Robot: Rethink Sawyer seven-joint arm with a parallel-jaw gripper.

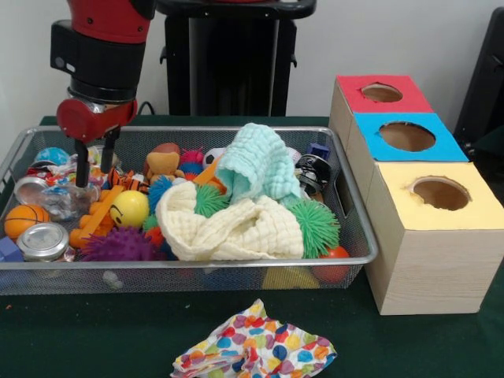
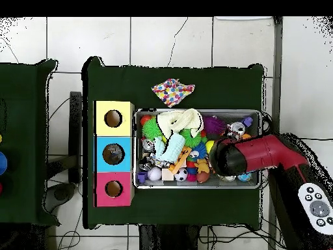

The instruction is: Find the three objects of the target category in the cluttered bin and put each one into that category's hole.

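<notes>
The bin (image 1: 197,277) is a silver wire mesh basket full of toys and cloths. It also shows in the overhead view (image 2: 195,111). My gripper (image 1: 94,167) hangs inside the bin's left end with its two fingers apart, tips just above an orange toy (image 1: 94,220) and a clear plastic thing (image 1: 59,198). Nothing is held. A yellow smiley ball (image 1: 128,209), a small basketball (image 1: 24,220), a purple spiky ball (image 1: 118,246) and a green spiky ball (image 1: 316,228) lie in the bin. In the overhead view my arm (image 2: 260,156) covers the gripper.
A mint cloth (image 1: 256,161) and a cream cloth (image 1: 228,227) lie over the bin's middle. Three wooden boxes with holes stand right of the bin: red top (image 1: 382,93), blue top (image 1: 405,136), yellow top (image 1: 441,193). A polka-dot cloth (image 1: 256,350) lies on the green table.
</notes>
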